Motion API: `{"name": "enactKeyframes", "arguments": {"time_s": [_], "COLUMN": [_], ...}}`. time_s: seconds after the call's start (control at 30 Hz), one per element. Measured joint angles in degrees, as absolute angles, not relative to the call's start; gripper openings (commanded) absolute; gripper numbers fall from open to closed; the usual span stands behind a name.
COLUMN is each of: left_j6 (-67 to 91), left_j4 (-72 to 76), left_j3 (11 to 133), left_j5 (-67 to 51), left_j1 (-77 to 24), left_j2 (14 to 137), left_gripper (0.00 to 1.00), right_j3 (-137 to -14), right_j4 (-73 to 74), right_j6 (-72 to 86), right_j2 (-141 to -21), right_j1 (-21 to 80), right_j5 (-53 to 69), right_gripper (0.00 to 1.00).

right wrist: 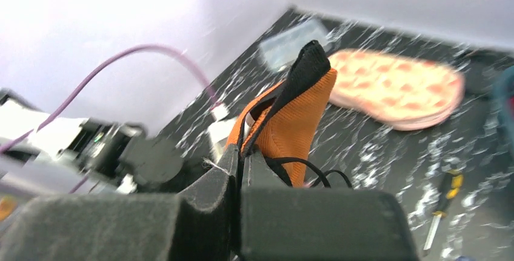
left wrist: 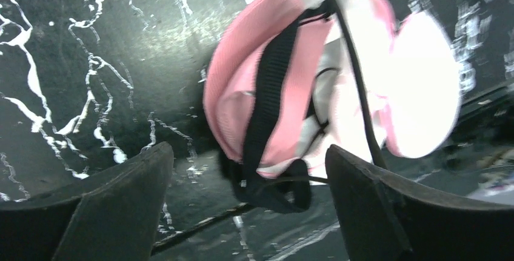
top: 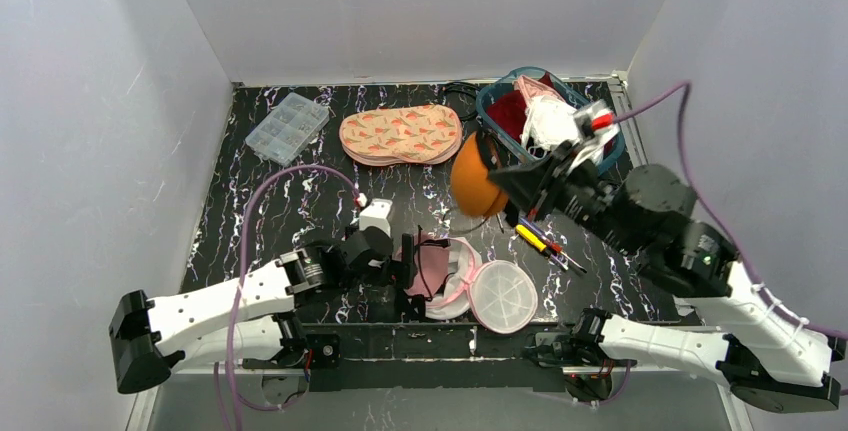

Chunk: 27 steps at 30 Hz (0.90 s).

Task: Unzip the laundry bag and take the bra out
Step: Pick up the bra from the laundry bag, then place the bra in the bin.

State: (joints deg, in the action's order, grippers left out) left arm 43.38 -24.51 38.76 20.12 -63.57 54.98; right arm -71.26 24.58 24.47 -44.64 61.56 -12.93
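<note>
My right gripper (top: 503, 181) (right wrist: 241, 152) is shut on the black edge of the orange bra (top: 472, 177) (right wrist: 298, 114) and holds it up above the table. A thin black strap trails from it down toward the laundry bag (top: 503, 296) (left wrist: 424, 91), a round pink-and-white mesh case lying open near the front edge. A pink padded piece with a black band (top: 432, 263) (left wrist: 242, 85) lies at the bag's left side. My left gripper (top: 400, 271) (left wrist: 247, 155) is open just left of it. Its fingers (left wrist: 121, 200) straddle the black band without touching it.
A clear plastic organiser box (top: 287, 126) sits at the back left. A pink patterned pad (top: 400, 134) lies at the back middle. A teal basket (top: 497, 111) of clothes stands at the back right. A yellow-handled screwdriver (top: 533, 238) (right wrist: 445, 197) lies under the right arm. White walls enclose the table.
</note>
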Motion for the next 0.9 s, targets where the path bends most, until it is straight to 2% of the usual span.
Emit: {"name": "enactKeyframes", "arguments": {"time_s": [0.1, 0.2, 0.33, 0.47, 0.57, 0.77, 0.9], "left_j6": [43.4, 43.0, 42.3, 41.5, 41.1, 40.7, 40.7], "left_j4": [-26.1, -27.9, -29.9, -31.4, -32.1, -32.3, -32.6], "left_j3": [41.0, 43.7, 46.9, 47.7, 47.7, 46.8, 45.8], "left_j5": [19.4, 18.7, 18.6, 19.6, 21.5, 25.0, 27.1], "left_j1": [-63.6, -63.6, -63.6, -63.6, -63.6, -63.6, -63.6], "left_j2": [52.1, 49.6, 46.6, 42.5, 39.2, 34.7, 34.5], "left_gripper": [0.98, 0.98, 0.98, 0.98, 0.98, 0.98, 0.98], "right_j3": [-81.4, -86.2, -86.5, -84.7, -84.5, -87.2, -87.3], "right_j4": [28.3, 30.7, 31.1, 26.9, 23.5, 20.3, 16.5], "right_j6": [20.2, 16.1, 11.4, 5.8, 2.8, 4.2, 4.0], "right_j2": [-49.5, -53.1, -58.0, -63.7, -68.0, -78.2, -84.0], "right_j1": [61.6, 61.6, 61.5, 60.0, 55.2, 35.9, 30.7], "right_j5": [-21.4, -33.4, -49.0, -58.5, -60.2, -54.8, -54.5], "right_gripper": [0.01, 0.01, 0.01, 0.01, 0.01, 0.01, 0.01]}}
